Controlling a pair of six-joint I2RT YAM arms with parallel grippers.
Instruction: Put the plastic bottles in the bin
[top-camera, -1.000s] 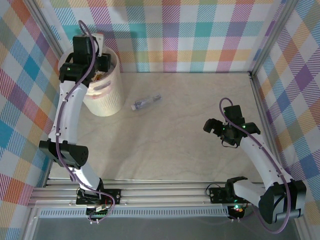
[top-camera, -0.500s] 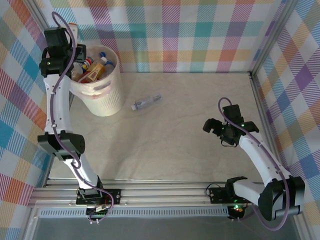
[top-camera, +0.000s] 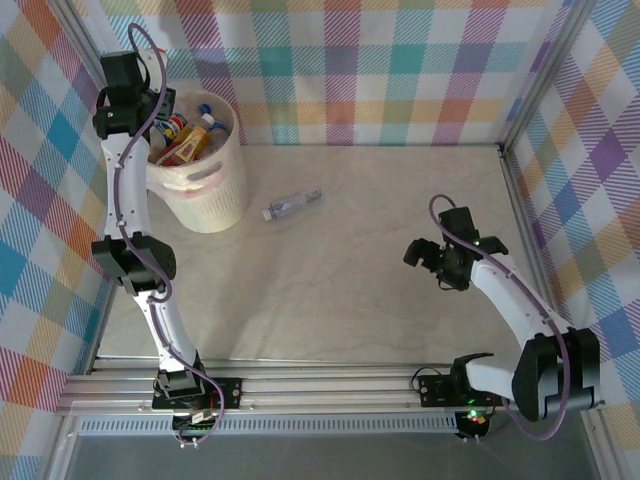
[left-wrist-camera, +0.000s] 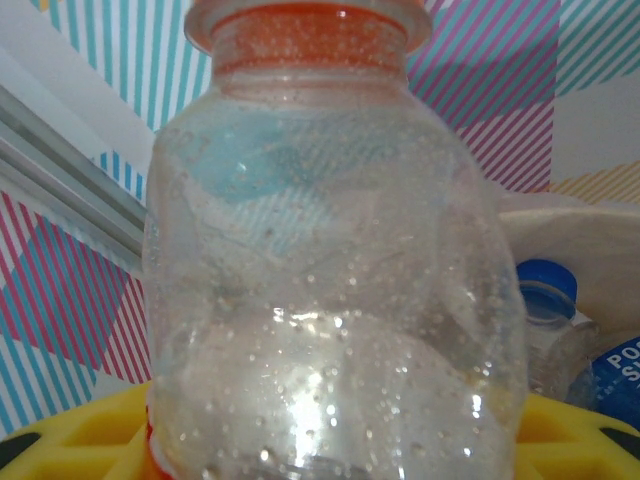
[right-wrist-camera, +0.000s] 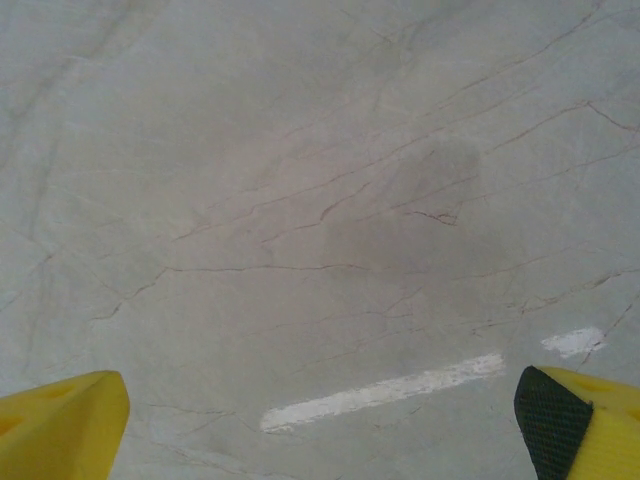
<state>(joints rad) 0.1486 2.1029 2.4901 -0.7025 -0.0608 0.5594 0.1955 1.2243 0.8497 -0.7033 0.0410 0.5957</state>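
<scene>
Swinging off the bin (top-camera: 215, 205) to its far-left rim, the left gripper (top-camera: 132, 102) still clamps a clear orange-capped bottle (left-wrist-camera: 330, 280), so that drop looks unfinished; a loose bottle (top-camera: 292, 205) lies on the table (top-camera: 380, 200) nearby, right gripper (top-camera: 420, 252) gaping wide, empty.

The bin (top-camera: 210, 195) was set at the far left of the bench (top-camera: 400, 200), near the back wall, and several bottles (top-camera: 190, 140) were piled in it. A held bottle (left-wrist-camera: 330, 270) was clamped between the left fingers (left-wrist-camera: 70, 430) at the bin's far left rim. One loose bottle (top-camera: 292, 205) was laid on the bench just right of the bin. The right fingers (right-wrist-camera: 60, 420) were spread wide over the bench's right side.
</scene>
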